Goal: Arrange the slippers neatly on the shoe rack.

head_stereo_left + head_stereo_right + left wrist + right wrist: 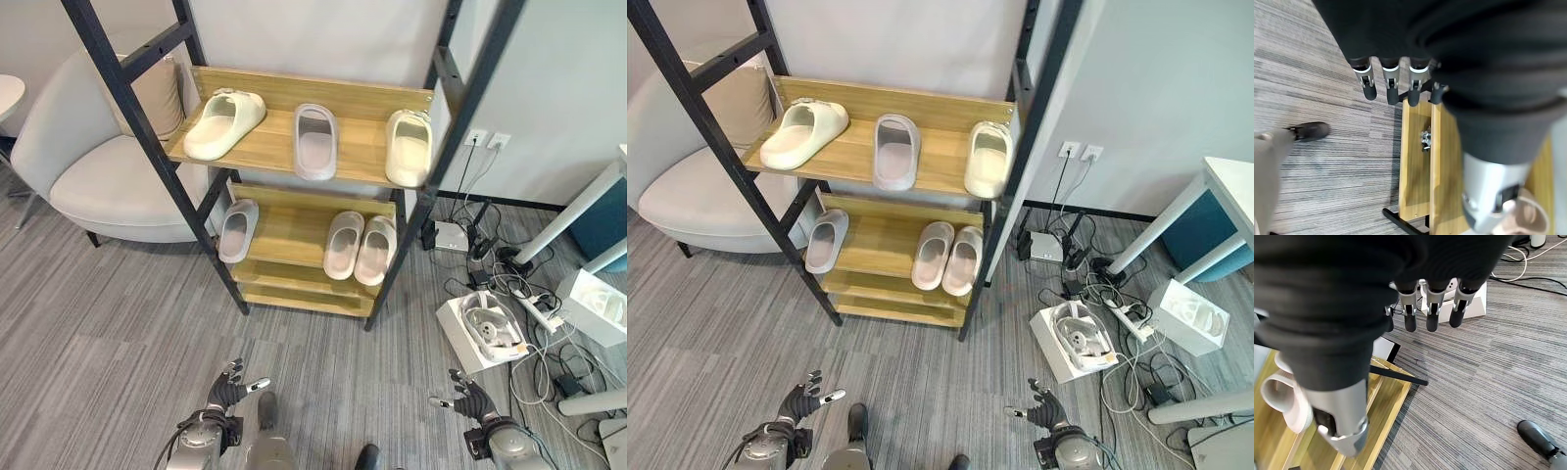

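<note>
A black metal shoe rack with light wooden shelves (pixel 284 147) stands on a grey striped carpet floor (pixel 118 343), against a white wall (pixel 323 39). On the top shelf there are three slippers: a cream slipper lying at an angle (pixel 223 122) on the left, a pale grey slipper (pixel 315 140) in the middle pointing straight, and a second cream slipper (pixel 409 146) at the right end, just beside the rack post. On the shelf under it, a single grey slipper (pixel 238 229) lies at the left edge, apart from a pair of pinkish-beige slippers (pixel 361 247) that lie side by side and touch each other on the right.

To the left of the rack there is a light grey upholstered armchair (pixel 88 166). To the right, on the floor, an open white box (pixel 487 331) lies among many cables near a wall socket (pixel 487 139), and a white table leg (pixel 578 211) crosses the corner.

The left hand (pixel 227 389) and the right hand (pixel 470 399) hang low over the carpet, well apart from the rack; both have the fingers straight and relaxed and carry nothing
</note>
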You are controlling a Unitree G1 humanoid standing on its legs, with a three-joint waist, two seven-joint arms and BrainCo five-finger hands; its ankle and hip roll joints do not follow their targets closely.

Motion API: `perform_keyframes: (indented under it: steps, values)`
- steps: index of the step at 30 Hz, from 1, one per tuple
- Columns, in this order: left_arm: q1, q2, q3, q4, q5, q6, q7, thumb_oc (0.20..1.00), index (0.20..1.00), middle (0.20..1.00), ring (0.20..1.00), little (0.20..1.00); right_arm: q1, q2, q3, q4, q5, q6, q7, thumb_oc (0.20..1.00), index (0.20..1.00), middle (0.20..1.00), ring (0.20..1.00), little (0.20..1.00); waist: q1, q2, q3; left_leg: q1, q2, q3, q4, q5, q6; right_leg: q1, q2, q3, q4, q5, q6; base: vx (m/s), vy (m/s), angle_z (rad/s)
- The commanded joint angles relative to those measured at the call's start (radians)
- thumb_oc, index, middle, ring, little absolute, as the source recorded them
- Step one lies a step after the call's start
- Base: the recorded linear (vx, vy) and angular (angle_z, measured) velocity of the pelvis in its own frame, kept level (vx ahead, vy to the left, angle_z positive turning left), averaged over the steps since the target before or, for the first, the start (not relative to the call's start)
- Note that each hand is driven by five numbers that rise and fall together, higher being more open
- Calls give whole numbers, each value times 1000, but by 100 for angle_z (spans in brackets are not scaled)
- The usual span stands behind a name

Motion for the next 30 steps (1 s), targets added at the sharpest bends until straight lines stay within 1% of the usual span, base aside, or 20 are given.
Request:
perform_keyframes:
  steps: [1, 3, 5, 7, 8, 10, 11, 12, 14, 15, 17, 18, 19, 20, 21, 22, 23, 26, 29, 30]
  values:
    - [-22, 54, 3, -40, 16, -35, -8, 1000, 1000, 1000, 1000, 1000, -51, 19, -6, -14, -1, -21, 1, 1000, 1000, 1000, 1000, 1000, 37, -46, -11, 26, -78, 17, 3, -75, 24, -46, -164, 36, 109, 56, 106, 90, 231, -19]
    - [-26, 59, 2, -44, 19, -34, -6, 1000, 1000, 1000, 1000, 1000, -60, 24, 1, -14, -1, -20, 1, 1000, 1000, 1000, 1000, 1000, 38, -46, -6, 34, -88, 19, 3, -83, 34, -60, -174, 44, 143, 69, 108, 64, 185, 11]
    - [-35, 69, 6, -47, 18, -31, -1, 1000, 1000, 1000, 1000, 1000, -70, 35, 23, -21, -4, -20, 9, 1000, 1000, 1000, 1000, 1000, 41, -44, 8, 56, -104, 28, 3, -101, 57, -107, -188, 57, 257, 90, 109, 92, 196, 8]
    - [-38, 74, 8, -46, 16, -30, -1, 1000, 1000, 1000, 1000, 1000, -70, 38, 30, -26, -7, -19, 11, 1000, 1000, 1000, 1000, 1000, 41, -43, 12, 66, -108, 35, 3, -110, 62, -128, -189, 58, 294, 95, 110, 89, 81, -9]
    - [-37, 75, 10, -51, 12, -30, 0, 1000, 1000, 1000, 1000, 1000, -65, 41, 34, -27, -8, -17, 16, 1000, 1000, 1000, 1000, 1000, 33, -40, 16, 84, -115, 38, 3, -123, 66, -157, -173, 62, 301, 101, 105, 133, 46, -9]
    - [-38, 74, 8, -59, 4, -33, 2, 1000, 1000, 1000, 1000, 1000, -64, 35, 35, -29, -8, -16, 18, 1000, 1000, 1000, 1000, 1000, 27, -36, 19, 102, -122, 43, 3, -140, 64, -172, -147, 47, 239, 93, 95, 198, -5, -9]
    - [-38, 71, 5, -60, -2, -33, 2, 1000, 1000, 1000, 1000, 1000, -61, 34, 33, -27, -4, -17, 13, 1000, 1000, 1000, 1000, 1000, 19, -33, 21, 118, -125, 43, 3, -151, 61, -198, -124, 29, 174, 106, 95, 373, -142, -23]
    - [-45, 64, 1, -53, -7, -31, -2, 1000, 1000, 1000, 1000, 1000, -40, 36, 24, -37, 2, -16, 12, 1000, 1000, 1000, 1000, 1000, -9, -34, 26, 162, -131, 25, 3, -181, 51, -224, -109, 23, 97, 133, 105, 412, -164, -10]
    - [-41, 58, 4, -57, -7, -36, -4, 1000, 1000, 1000, 1000, 1000, -26, 33, 22, -35, 3, -21, 19, 1000, 1000, 1000, 1000, 1000, -16, -35, 14, 195, -134, 17, 23, -200, 44, -185, -87, 34, 69, 124, 94, 287, -115, 30]
    - [-41, 58, 4, -57, -7, -36, -4, 1000, 1000, 1000, 1000, 1000, -26, 34, 22, -34, 3, -21, 19, 1000, 1000, 1000, 1000, 1000, -17, -37, 12, 190, -136, 16, 24, -198, 45, -188, -89, 34, 67, 126, 93, 164, -86, 47]
    - [-42, 51, 2, -60, -21, -38, -1, 1000, 1000, 1000, 1000, 1000, -27, 23, 25, -28, 9, -26, 18, 1000, 1000, 1000, 1000, 1000, -15, -39, 10, 153, -122, 5, 151, -215, 28, -153, -77, 24, 53, 115, 76, 114, -117, 23]
    - [-51, 48, -2, -59, -35, -40, 0, 1000, 1000, 1000, 1000, 1000, -33, 11, 26, -28, 17, -27, 15, 1000, 1000, 1000, 1000, 1000, -6, -40, 22, 102, -109, -19, 251, -194, 10, -134, -71, 23, 46, 109, 61, 46, -122, 33]
    - [-63, 43, -9, -52, -43, -42, 6, 1000, 1000, 1000, 1000, 1000, -41, 2, 29, -21, 18, -26, 12, 1000, 1000, 1000, 1000, 1000, 1, -45, 33, 46, -101, -47, 308, -175, -2, -123, -70, 16, 39, 103, 51, 95, -52, 54]
    - [-64, 34, -11, -47, -51, -44, 4, 1000, 1000, 1000, 1000, 1000, -44, -11, 28, -17, 11, -24, 10, 1000, 1000, 1000, 1000, 1000, 1, -48, 22, 19, -84, -51, 220, -173, 1, -94, -72, -4, 4, 93, 57, 170, 68, 54]
    - [-55, 34, -13, -51, -47, -44, 3, 1000, 1000, 1000, 1000, 1000, -48, -25, 23, -24, 8, -28, 5, 1000, 1000, 1000, 1000, 1000, 14, -42, 15, 0, -44, -61, 135, -101, -13, -76, -64, -5, -8, 79, 59, 265, 182, 41]
    - [-47, 36, -11, -49, -42, -43, 5, 1000, 1000, 1000, 1000, 1000, -51, -32, 29, -39, -11, -28, 5, 1000, 1000, 1000, 1000, 1000, 26, -32, 12, 22, -24, -98, 40, -70, -23, -68, -53, 13, -4, 59, 54, 235, 197, 9]
    - [-43, 37, -11, -46, -37, -44, 4, 1000, 1000, 1000, 1000, 1000, -45, -35, 31, -45, -21, -28, 9, 1000, 1000, 1000, 1000, 1000, 24, -27, 5, 25, -24, -111, 33, -65, -23, -62, -51, 15, -3, 56, 57, 168, 163, -10]
    - [-27, 32, -13, -43, -23, -43, -3, 1000, 1000, 1000, 1000, 1000, -34, -36, 36, -55, -64, -28, 15, 1000, 1000, 1000, 1000, 1000, 16, -15, -14, 68, -38, -100, 3, -76, -20, -47, -57, 24, 4, 52, 58, 103, 137, -49]
    - [-19, 42, -13, -50, -8, -43, -12, 1000, 1000, 1000, 1000, 1000, -23, -26, 42, -65, -73, -27, 24, 1000, 1000, 1000, 1000, 1000, 21, -19, -22, 97, -52, -80, 3, -98, -14, -38, -73, 32, 4, 59, 67, 84, 142, -11]
    - [-19, 50, -10, -56, -4, -42, -18, 1000, 1000, 1000, 1000, 1000, -25, -18, 58, -65, -88, -22, 31, 1000, 1000, 1000, 1000, 1000, 28, -19, -24, 112, -66, -71, 3, -109, -6, -36, -88, 33, 8, 66, 75, 35, 97, 5]
